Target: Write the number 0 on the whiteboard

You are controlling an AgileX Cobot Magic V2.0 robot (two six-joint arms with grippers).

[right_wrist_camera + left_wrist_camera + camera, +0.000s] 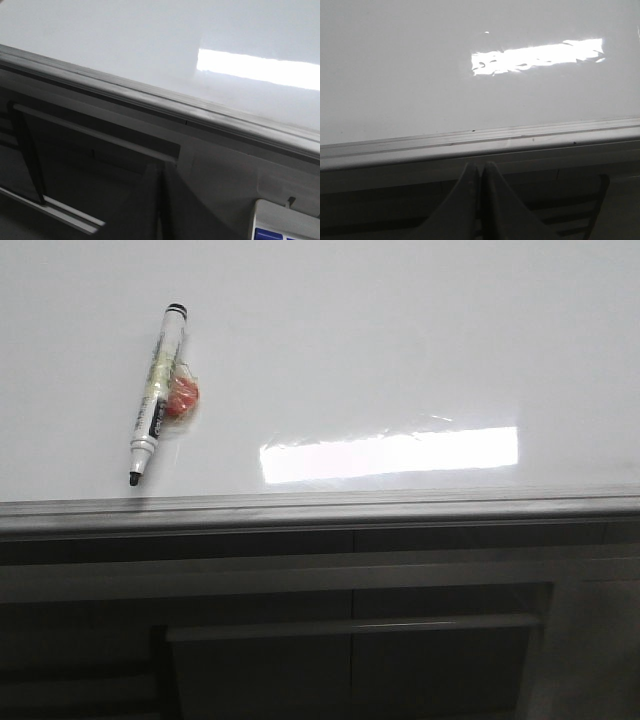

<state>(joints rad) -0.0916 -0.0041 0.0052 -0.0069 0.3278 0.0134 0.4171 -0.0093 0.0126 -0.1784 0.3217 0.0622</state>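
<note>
The whiteboard [400,330] is glossy white with a grey metal edge strip along its near side and a bright rectangular glare. A white marker [158,392] with a black tip lies on its left part, tip toward the near edge, uncapped. A small red-orange lump [182,398] in clear wrap touches its right side. No drawn 0 shows on the board. My left gripper [480,167] is shut and empty, below the board's edge strip [480,142]. My right gripper [161,170] is shut and empty, also below the edge strip [165,107]. Neither arm shows in the front view.
Dark grey panels with a horizontal bar [350,625] lie below the board's near edge. A white and blue object [287,222] sits at the corner of the right wrist view.
</note>
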